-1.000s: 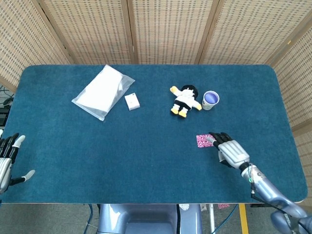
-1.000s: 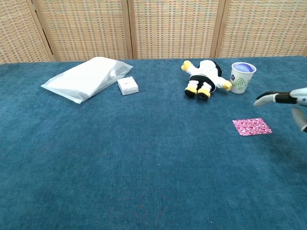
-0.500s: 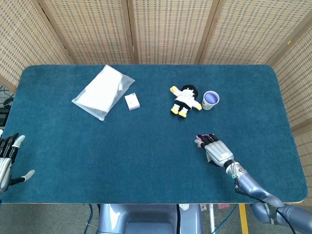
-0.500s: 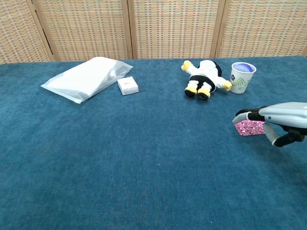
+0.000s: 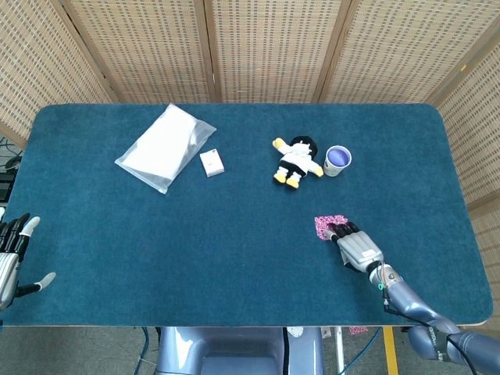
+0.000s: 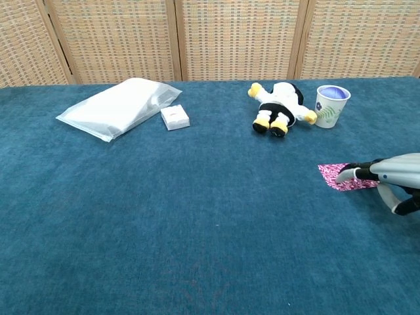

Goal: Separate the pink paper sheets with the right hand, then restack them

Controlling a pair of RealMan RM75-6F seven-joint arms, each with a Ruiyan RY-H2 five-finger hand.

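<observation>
1. My right hand (image 5: 358, 249) lies low over the blue-carpeted table (image 5: 234, 258) toward its near right corner, palm down, fingers extended forward.
2. The fingertips (image 6: 346, 173) rest on the near edge of the pink paper sheets (image 5: 326, 225); nothing is gripped, the fingers lying apart and flat.
3. The pink paper sheets lie flat as one small patterned stack on the right half of the table, nearer the front edge than the back, and partly covered by my fingers.
4. My left hand (image 5: 11, 258) hangs at the near left edge of the table, fingers spread, holding nothing.
5. A plush doll (image 5: 296, 162) lies toward the back right, a paper cup (image 5: 337, 160) just beside it on its right.
6. A clear plastic bag (image 5: 165, 146) lies toward the back left, a small white box (image 5: 212, 162) close to its right edge.
7. Woven screen panels (image 5: 258, 47) stand behind the back edge.
</observation>
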